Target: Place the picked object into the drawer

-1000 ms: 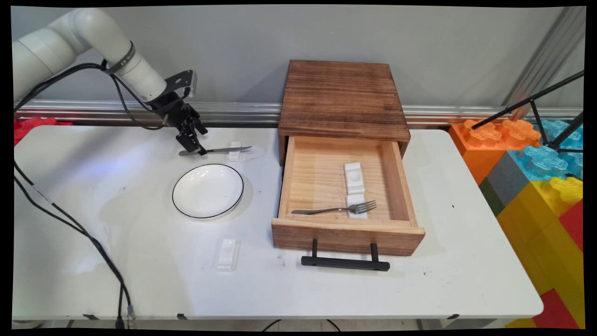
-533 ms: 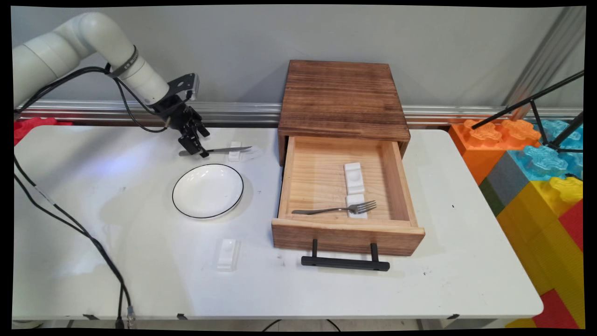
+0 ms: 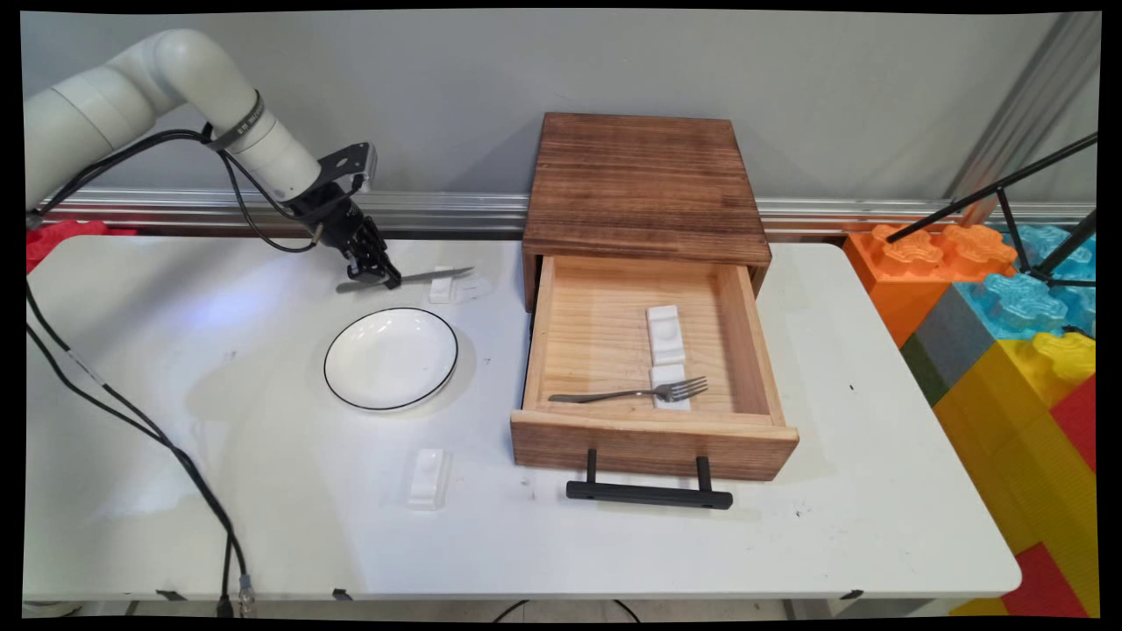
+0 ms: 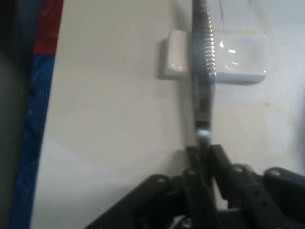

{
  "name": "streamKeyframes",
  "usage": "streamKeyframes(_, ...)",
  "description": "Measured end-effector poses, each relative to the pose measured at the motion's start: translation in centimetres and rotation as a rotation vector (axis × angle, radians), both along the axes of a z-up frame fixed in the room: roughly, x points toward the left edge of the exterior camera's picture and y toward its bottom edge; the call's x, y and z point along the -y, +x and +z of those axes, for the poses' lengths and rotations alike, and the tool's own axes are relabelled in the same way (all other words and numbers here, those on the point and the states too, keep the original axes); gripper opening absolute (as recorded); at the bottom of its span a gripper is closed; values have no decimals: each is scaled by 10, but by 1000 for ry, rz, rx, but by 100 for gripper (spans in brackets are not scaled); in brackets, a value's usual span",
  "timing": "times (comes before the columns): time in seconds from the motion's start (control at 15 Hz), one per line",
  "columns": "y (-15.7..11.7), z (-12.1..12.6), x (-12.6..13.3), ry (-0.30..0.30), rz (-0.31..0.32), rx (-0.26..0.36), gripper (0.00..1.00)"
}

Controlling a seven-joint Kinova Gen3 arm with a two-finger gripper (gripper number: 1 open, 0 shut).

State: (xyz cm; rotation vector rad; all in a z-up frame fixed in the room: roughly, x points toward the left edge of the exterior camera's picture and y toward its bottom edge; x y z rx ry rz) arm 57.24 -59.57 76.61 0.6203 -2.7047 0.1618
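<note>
White table (image 3: 614, 543) against a grey wall, with a pile of big colourful toy bricks (image 3: 1008, 333) off to the right. Up in the far left corner the gripper (image 3: 386, 279) is clamped right down on the handle of a knife (image 3: 429, 278), and in the hand view the gripper (image 4: 202, 155) has basically zero gap left, both fingers (image 4: 193, 160) pinching the metal. The knife (image 4: 202, 62) runs straight away from the hand, and its serrated blade lies across a little white rest (image 4: 214, 55); from the main view that rest (image 3: 441, 285) sits just under the blade, though I can't tell if they're touching. Just in front of the knife sits a white plate with a black rim (image 3: 391, 358). Another white rest (image 3: 427, 478) is nearer the front edge. Over to the right is a wooden box (image 3: 644, 180) with its drawer (image 3: 653, 443) pulled open, and inside it a fork (image 3: 631, 393) lies with its tines on a white rest (image 3: 670, 386), one more rest (image 3: 665, 333) just behind it.
</note>
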Motion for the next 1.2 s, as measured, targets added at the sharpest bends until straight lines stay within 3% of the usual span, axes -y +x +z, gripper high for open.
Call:
streamKeyframes(0.73, 0, 0, -3, 20, -7, -9, 0)
streamKeyframes(1.2, -14, 23, -8, -2, -33, -24, 0)
